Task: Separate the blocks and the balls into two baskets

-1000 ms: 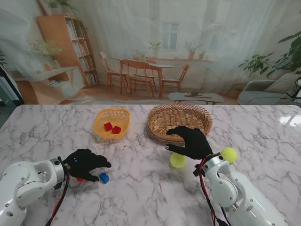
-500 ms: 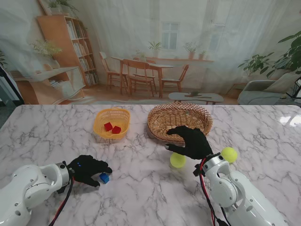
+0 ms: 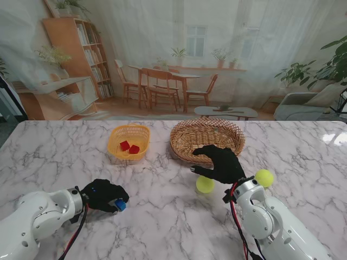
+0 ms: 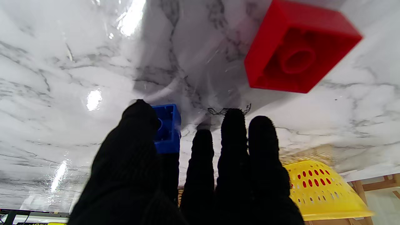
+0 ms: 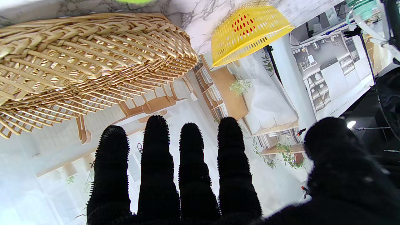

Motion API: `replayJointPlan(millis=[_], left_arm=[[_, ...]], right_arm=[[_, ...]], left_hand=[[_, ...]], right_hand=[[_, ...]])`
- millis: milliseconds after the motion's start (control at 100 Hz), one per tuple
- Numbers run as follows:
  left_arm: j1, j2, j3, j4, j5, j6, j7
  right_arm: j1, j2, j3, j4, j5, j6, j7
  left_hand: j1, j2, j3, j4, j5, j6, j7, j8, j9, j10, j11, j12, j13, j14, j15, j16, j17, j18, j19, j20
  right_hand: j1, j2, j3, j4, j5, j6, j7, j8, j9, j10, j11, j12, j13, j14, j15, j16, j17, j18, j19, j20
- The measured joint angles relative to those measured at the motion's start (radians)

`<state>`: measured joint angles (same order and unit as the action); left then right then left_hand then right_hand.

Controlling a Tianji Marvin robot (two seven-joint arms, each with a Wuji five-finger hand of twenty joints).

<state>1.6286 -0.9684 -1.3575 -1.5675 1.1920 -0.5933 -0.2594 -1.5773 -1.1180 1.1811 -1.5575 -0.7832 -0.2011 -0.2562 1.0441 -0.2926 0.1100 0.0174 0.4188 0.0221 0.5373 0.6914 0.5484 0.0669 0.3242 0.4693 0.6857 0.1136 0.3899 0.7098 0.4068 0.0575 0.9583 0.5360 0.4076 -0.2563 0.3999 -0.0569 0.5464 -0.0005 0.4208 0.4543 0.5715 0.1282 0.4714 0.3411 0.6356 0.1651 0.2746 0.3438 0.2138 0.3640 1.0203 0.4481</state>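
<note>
Blue block [image 3: 120,205] pinched in left robot hand [image 3: 104,194]; fingers curled.

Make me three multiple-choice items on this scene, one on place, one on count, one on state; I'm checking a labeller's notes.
1. Where do two of the three red blocks lie?
A. in the yellow basket
B. in the wicker basket
C. on the bare table

2. How many green balls show on the table?
A. one
B. two
C. four

3. What is the left hand doing?
A. hanging open over the wicker basket
B. closing on the blue block
C. holding a green ball

Answers: 1 A, two of the three red blocks sit inside the yellow basket. 2 B, one ball by the right hand, another ball to its right. 3 B, the wrist view shows thumb and finger on the blue block.
</note>
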Motion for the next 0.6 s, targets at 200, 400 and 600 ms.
replayJointPlan(millis=[200, 400, 600], left_arm=[[-0.002, -0.001, 0.006, -0.004, -0.042, 0.019, -0.024], [0.0, -0.003, 0.003, -0.006, -0.041, 0.019, -0.023], [0.0, -0.004, 0.002, -0.006, -0.043, 0.019, -0.025]], right_arm=[[0.002, 0.0, -0.001, 0.001, 0.001, 0.001, 0.003], [0.002, 0.0, -0.001, 0.001, 0.001, 0.003, 0.003], [0.002, 0.0, -0.001, 0.001, 0.002, 0.003, 0.002]], left_hand=[[0.09, 0.005, -0.006, 0.0, 0.014, -0.009, 0.124, 0.082, 0.079, 0.001, -0.003, 0.33, 0.046, -0.001, 0.056, 0.071, 0.035, -0.001, 0.053, 0.022], [0.1, 0.019, -0.018, 0.0, 0.036, -0.01, 0.152, 0.092, 0.164, 0.0, 0.014, 0.385, 0.066, -0.001, 0.085, 0.097, 0.049, 0.001, 0.078, 0.034], [0.1, 0.019, -0.018, 0.0, 0.037, -0.01, 0.156, 0.092, 0.194, -0.01, 0.014, 0.395, 0.078, -0.001, 0.097, 0.108, 0.062, 0.005, 0.09, 0.036]], right_hand=[[0.0, 0.0, 0.0, 0.0, 0.0, 0.0, 0.0, 0.0, 0.0, 0.0, 0.0, 0.0, 0.0, 0.0, 0.0, 0.0, 0.0, 0.0, 0.0, 0.0], [0.0, 0.0, 0.0, 0.0, 0.0, 0.0, 0.0, 0.0, 0.0, 0.0, 0.0, 0.0, 0.0, 0.0, 0.0, 0.0, 0.0, 0.0, 0.0, 0.0], [0.0, 0.0, 0.0, 0.0, 0.0, 0.0, 0.0, 0.0, 0.0, 0.0, 0.0, 0.0, 0.0, 0.0, 0.0, 0.0, 0.0, 0.0, 0.0, 0.0]])
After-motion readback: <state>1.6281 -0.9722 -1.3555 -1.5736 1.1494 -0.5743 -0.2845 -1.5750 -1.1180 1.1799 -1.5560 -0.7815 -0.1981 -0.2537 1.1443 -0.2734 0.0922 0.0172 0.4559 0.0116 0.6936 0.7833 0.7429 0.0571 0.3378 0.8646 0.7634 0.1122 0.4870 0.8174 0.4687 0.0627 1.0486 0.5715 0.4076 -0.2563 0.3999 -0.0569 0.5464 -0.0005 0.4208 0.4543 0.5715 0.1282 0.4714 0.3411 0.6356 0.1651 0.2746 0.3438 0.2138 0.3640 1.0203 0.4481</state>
